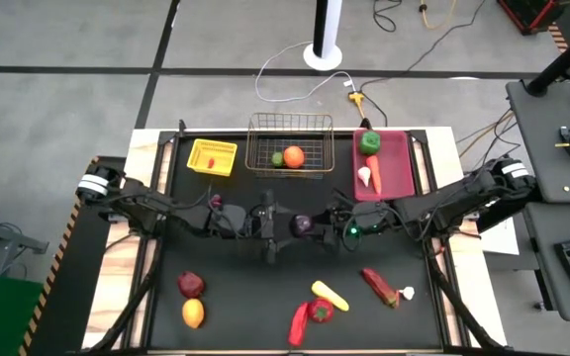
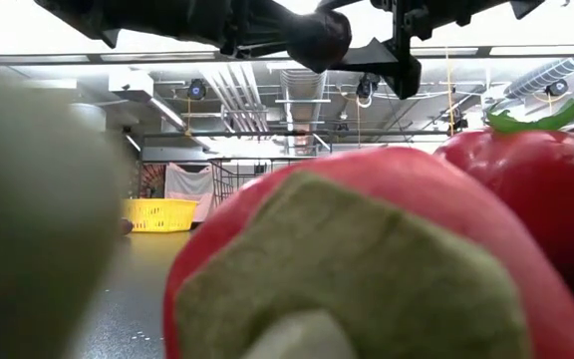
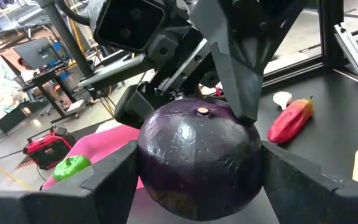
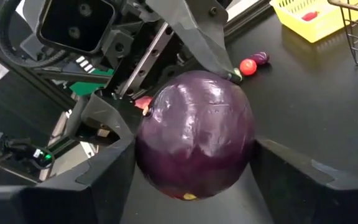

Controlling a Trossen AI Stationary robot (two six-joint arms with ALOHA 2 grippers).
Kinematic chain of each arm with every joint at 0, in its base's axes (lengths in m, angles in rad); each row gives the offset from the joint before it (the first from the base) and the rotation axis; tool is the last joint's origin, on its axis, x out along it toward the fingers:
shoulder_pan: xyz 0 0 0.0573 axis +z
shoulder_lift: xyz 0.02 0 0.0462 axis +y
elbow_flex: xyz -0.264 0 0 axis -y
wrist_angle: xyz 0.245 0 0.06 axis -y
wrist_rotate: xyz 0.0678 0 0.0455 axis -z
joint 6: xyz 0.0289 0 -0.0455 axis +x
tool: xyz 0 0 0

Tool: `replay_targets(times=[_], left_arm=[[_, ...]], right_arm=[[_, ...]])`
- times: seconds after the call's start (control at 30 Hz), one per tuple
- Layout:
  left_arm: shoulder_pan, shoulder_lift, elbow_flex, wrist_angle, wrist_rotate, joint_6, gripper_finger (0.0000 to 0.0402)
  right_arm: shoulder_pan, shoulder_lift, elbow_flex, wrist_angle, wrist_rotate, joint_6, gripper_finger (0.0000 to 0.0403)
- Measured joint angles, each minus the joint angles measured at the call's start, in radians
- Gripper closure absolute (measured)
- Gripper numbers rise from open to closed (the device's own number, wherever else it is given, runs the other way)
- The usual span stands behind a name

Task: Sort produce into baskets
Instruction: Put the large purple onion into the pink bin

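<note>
A round dark-purple fruit (image 1: 302, 224) is held over the table's middle between both grippers, which meet there. My left gripper (image 1: 279, 223) comes from the left and my right gripper (image 1: 327, 221) from the right. Both are shut on the fruit, which also shows in the left wrist view (image 3: 197, 158), the right wrist view (image 4: 194, 134) and the low view (image 2: 319, 40). At the back stand the yellow tray (image 1: 212, 157), the wire basket (image 1: 289, 138) and the magenta bin (image 1: 396, 168). My left gripper pinches the purple fruit between its two fingers (image 3: 114, 180), on two opposite sides (image 3: 151, 168). The fingers lie level and come from the table's left. The fruit is clear of the table. My right gripper pinches the same fruit on two other opposite sides (image 4: 148, 155) between its fingers (image 4: 104, 171). The fingers lie level and come from the table's right, set crosswise to the left gripper's fingers.
Loose on the near half lie a dark red fruit (image 1: 191, 285), a yellow-orange fruit (image 1: 193, 313), a yellow piece (image 1: 330, 294), a red pepper (image 1: 315, 312), a red chili (image 1: 379, 287) and a white piece (image 1: 408, 293). The baskets hold some produce.
</note>
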Motion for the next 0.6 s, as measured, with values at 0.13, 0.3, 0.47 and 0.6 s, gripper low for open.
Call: replay_targets(times=[0.13, 0.3, 0.47, 0.6], left_arm=[[0.0, 0.001, 0.0, -0.002, -0.003, -0.003, 0.0114], [0.0, 0.002, 0.0, -0.003, -0.006, -0.006, 0.0082], [0.0, 0.0, 0.0, -0.051, -0.028, -0.04, 0.0063], [0.0, -0.013, 0.0, -0.17, -0.097, -0.11, 0.0062]], right_arm=[[-0.004, 0.0, 0.0, -0.001, -0.001, -0.001, 0.0152], [-0.011, -0.002, 0.0, -0.005, -0.003, -0.005, 0.0171], [-0.011, -0.021, 0.0, -0.027, -0.003, 0.005, 0.0169], [-0.025, -0.076, 0.001, -0.13, -0.001, 0.039, 0.017]])
